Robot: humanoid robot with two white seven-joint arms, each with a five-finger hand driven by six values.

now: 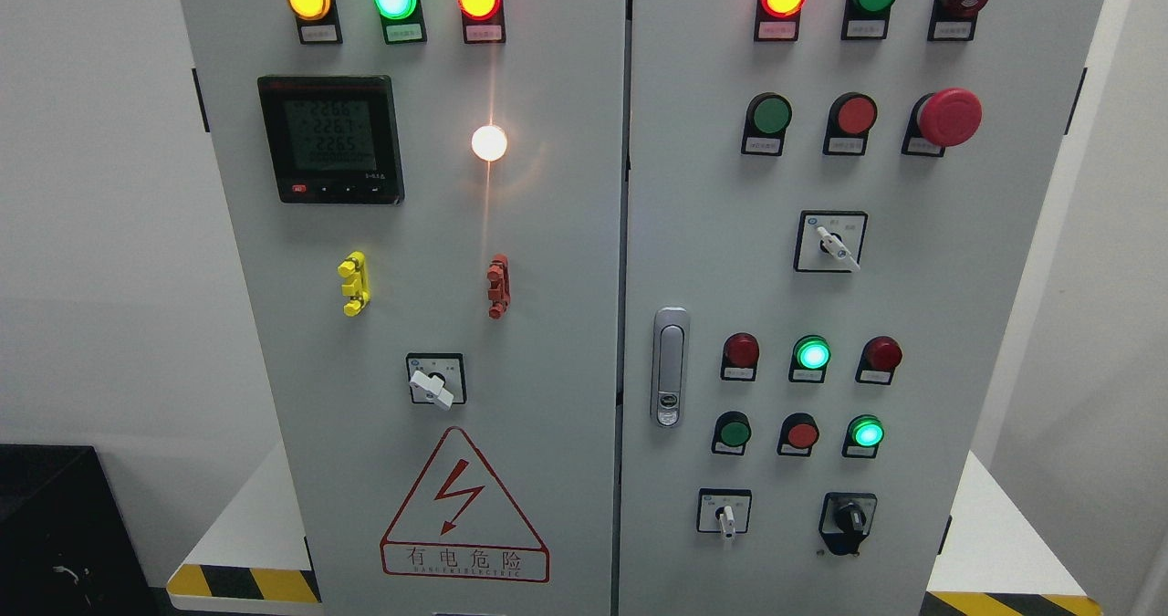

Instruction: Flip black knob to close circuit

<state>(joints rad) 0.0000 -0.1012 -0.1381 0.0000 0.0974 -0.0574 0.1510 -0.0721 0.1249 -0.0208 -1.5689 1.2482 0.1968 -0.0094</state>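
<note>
A black rotary knob sits at the lower right of the grey control cabinet's right door. Its pointer stands roughly upright. Neither of my hands nor arms shows in the head view.
White selector switches sit on the cabinet. A red mushroom stop button, lit lamps, push buttons, a meter and a door handle are on the panel. The cabinet stands on a white plinth with hazard stripes.
</note>
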